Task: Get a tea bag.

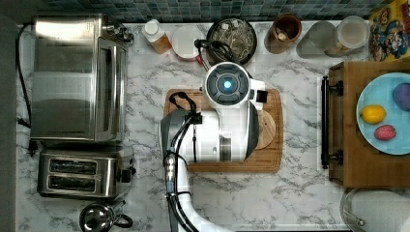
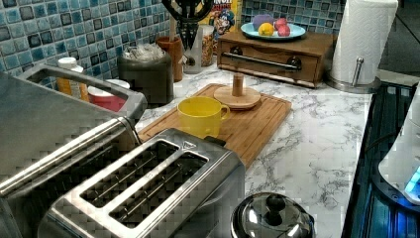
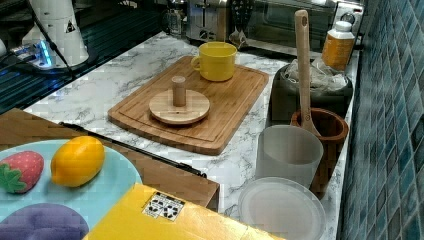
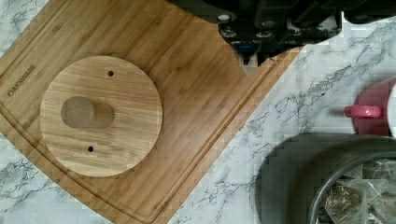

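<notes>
**Gripper up high with a tea bag pinched, over the board's edge**

We pick up the gripper in the wrist view, and its dark fingers sit close together, nipping the top of a small pale tea bag that dangles just beneath them. In the left view we find the same gripper up above the counter, well clear of everything, with the sachet hanging at its tip in front of the brown wooden cup. In the right view the tea bag hangs above and behind the yellow mug.

Below it, we see the bamboo cutting board lying on the marble counter, and on the board rests the round wooden lid, knob up. The mug stands on the same board, near the toaster in the left view.

Just beside the board's far edge sits the dark canister, open, and we see it heaped with more pale sachets. In the top view the arm stretches across the board, its wrist close to the canister. A red-and-white cup stands on the top view's left of the canister, the wooden cup with its spoon on the top view's right.
</notes>
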Tool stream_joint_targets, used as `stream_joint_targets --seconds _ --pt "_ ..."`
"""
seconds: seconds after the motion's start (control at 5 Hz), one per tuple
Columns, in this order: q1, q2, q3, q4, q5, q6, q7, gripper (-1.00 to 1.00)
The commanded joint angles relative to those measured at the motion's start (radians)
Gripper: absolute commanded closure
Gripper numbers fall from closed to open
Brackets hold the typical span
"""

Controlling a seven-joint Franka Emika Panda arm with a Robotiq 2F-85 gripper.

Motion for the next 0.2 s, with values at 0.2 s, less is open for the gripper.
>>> stream_joint_targets --seconds 0.2 --pt "0.016 -0.155 0.009 0.012 0.062 0.036 -0.043 1.0"
